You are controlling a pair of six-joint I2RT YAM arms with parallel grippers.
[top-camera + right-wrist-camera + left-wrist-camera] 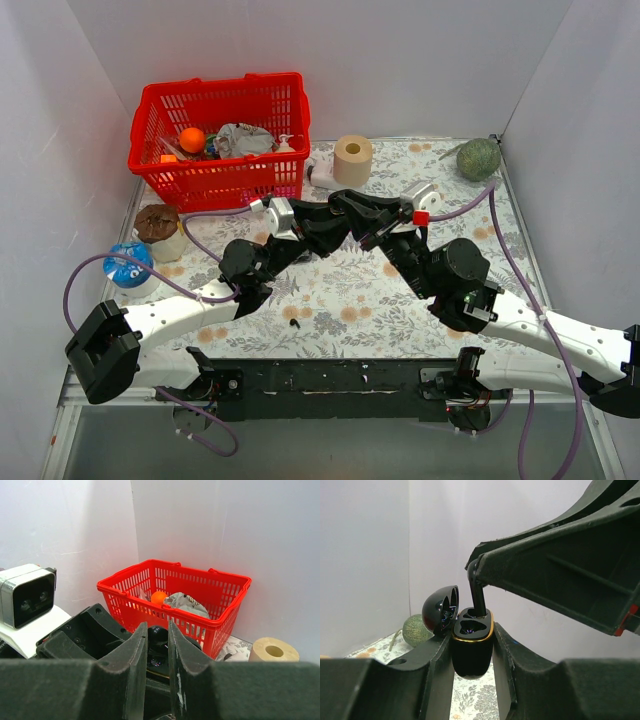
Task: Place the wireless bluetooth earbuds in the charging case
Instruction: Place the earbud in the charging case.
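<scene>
My left gripper (472, 636) is shut on a glossy black charging case (471, 652) with a gold rim, held upright above the table. Its lid (440, 609) is swung open to the left. My right gripper (157, 636) is shut on a black earbud (158, 635). The earbud's stem (478, 597) stands in the case's far slot, and the near slot is empty. In the top view both grippers meet mid-table, left (338, 228), right (352, 212). Another tiny black earbud (292, 322) lies on the floral cloth near the front edge.
A red basket (220, 140) with a few objects in it stands at the back left. A paper roll (352, 158) and a green melon (478, 158) are at the back. A brown-lidded cup (158, 225) and a blue object (128, 265) sit at the left edge.
</scene>
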